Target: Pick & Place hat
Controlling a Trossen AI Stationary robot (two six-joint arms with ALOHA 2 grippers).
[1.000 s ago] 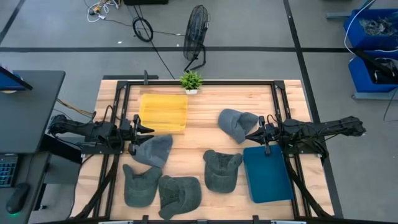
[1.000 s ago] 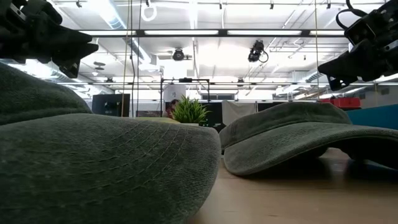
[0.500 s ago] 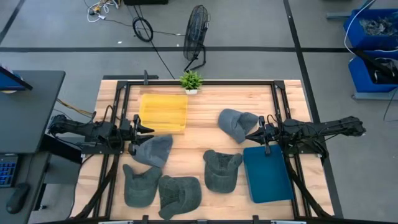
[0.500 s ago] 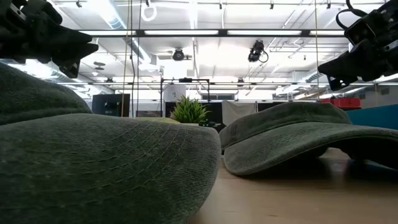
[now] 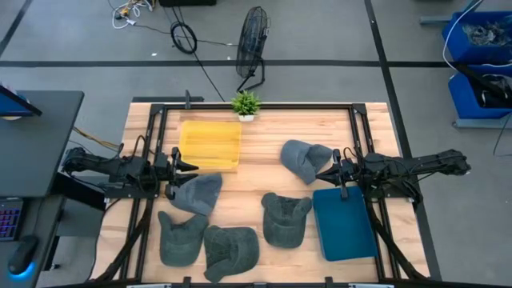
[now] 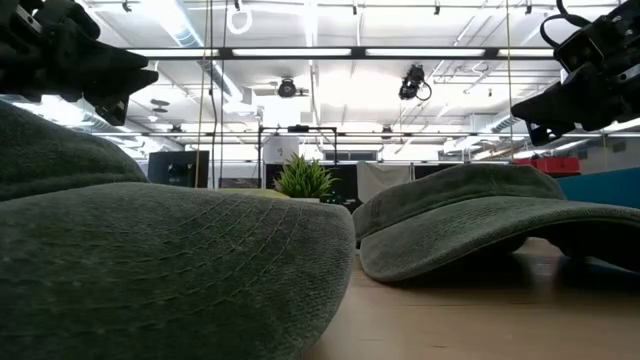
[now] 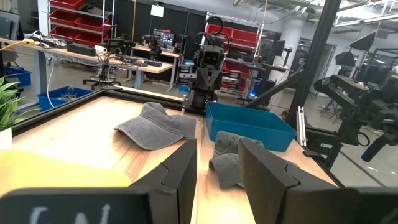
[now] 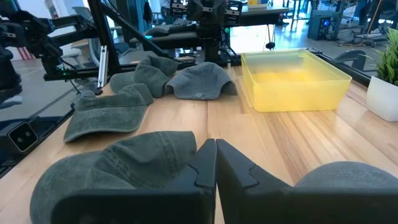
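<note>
Five grey caps lie on the wooden table, none of them held: one [image 5: 198,193] just below my left gripper, two [image 5: 178,238] [image 5: 230,252] at the near left, one [image 5: 286,219] near the middle, and one [image 5: 304,158] beside my right gripper. My left gripper [image 5: 190,166] [image 7: 217,180] is open and empty, hovering between the yellow bin [image 5: 210,146] and the nearest cap. My right gripper [image 5: 322,174] [image 8: 215,168] is shut and empty, hovering above the table between the far-right cap and the blue bin [image 5: 344,224].
A small potted plant [image 5: 246,104] stands at the table's far edge. A black frame [image 5: 256,105] runs around the table. Bare wood shows in the middle [image 5: 256,172], between the yellow bin and the caps.
</note>
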